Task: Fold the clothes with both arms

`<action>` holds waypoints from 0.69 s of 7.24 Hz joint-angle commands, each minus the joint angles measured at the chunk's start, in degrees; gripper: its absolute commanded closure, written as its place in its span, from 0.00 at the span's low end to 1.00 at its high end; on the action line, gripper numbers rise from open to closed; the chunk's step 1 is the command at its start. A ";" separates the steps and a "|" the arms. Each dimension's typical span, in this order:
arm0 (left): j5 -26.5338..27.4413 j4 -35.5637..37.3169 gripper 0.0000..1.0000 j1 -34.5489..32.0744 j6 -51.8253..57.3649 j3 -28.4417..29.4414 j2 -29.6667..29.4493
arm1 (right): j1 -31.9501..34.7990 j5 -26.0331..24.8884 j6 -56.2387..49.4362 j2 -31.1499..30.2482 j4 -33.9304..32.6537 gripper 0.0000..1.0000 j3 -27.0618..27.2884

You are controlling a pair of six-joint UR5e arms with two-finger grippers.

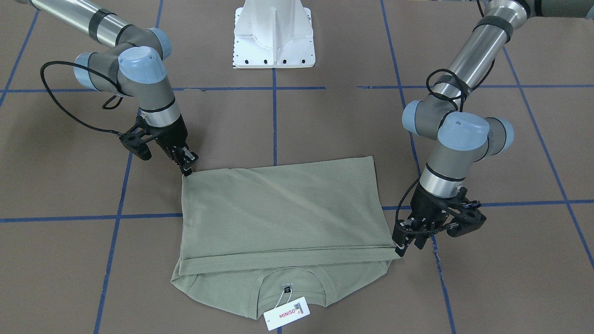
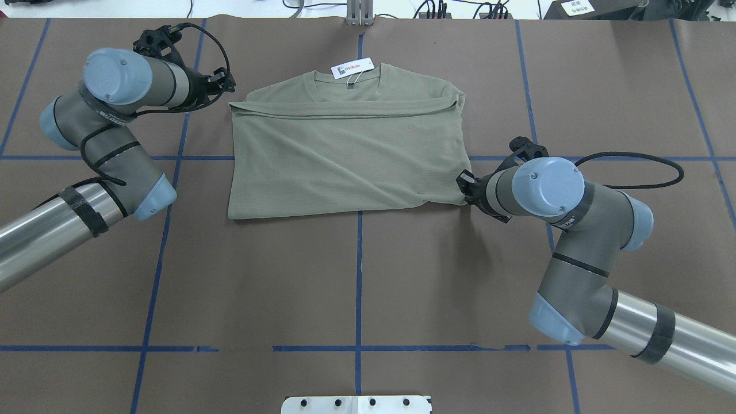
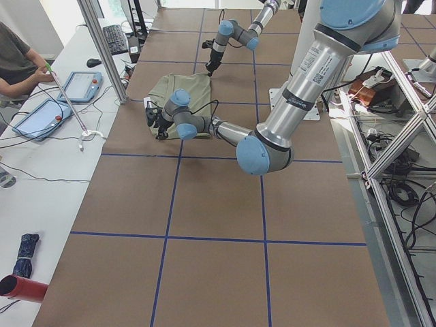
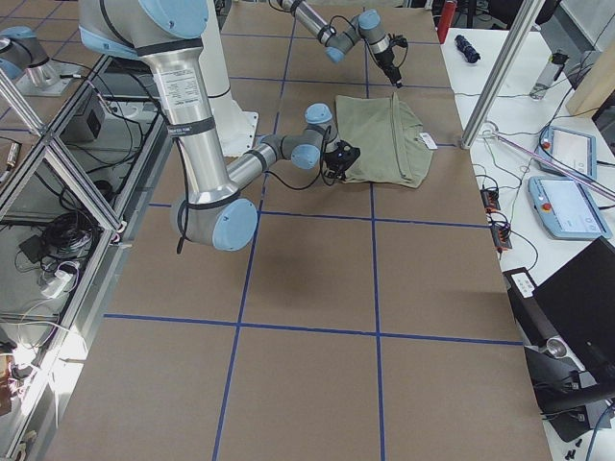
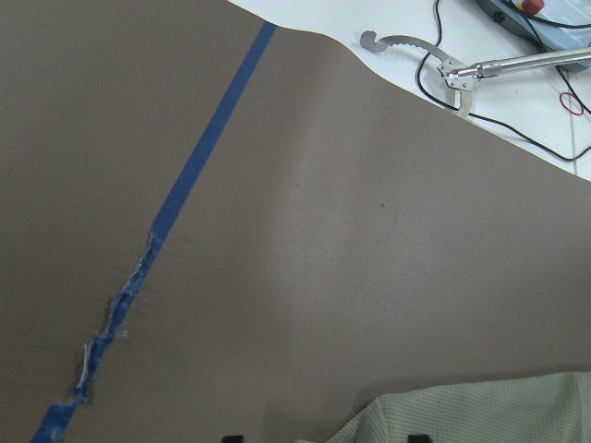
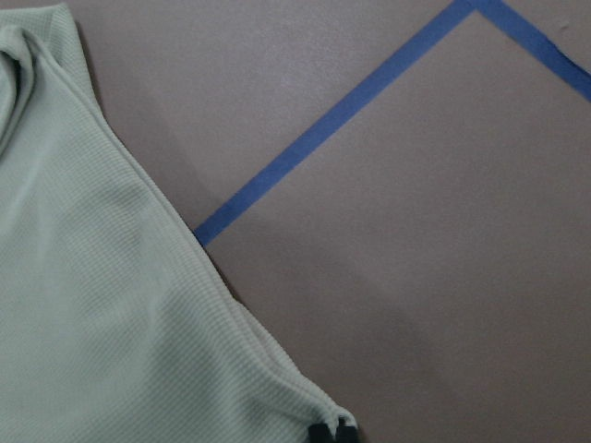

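The sage-green shirt lies on the brown table, folded once so its lower part covers the chest up to just below the ribbed collar. The white MINISO hang tag rests at the collar. My left gripper is at the corner of the folded-over edge beside the collar end. In the left wrist view its fingertips stand wide apart, open, with the shirt's edge below them. My right gripper is at the shirt's corner nearest the robot. It is shut on that corner, and creases run toward it.
The white pedestal base stands at the robot's side of the table. Blue tape lines cross the brown surface. Beyond the far edge, a side table holds tablets, cables and a metal post, with a seated person.
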 commanded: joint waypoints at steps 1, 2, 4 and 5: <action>-0.16 -0.15 0.33 0.00 0.07 0.00 0.22 | 0.43 0.28 0.14 -2.13 -0.75 1.00 5.34; -0.33 -0.24 0.34 0.00 -0.19 -1.57 0.31 | -1.92 0.45 0.67 -6.41 -4.32 1.00 11.98; -0.77 -0.33 0.33 0.78 -0.37 -6.30 1.70 | -11.56 0.98 4.51 -9.44 -20.97 1.00 25.44; -5.73 -0.33 0.31 0.88 -0.46 -9.11 3.28 | -17.61 1.50 5.85 -11.62 -27.32 1.00 31.76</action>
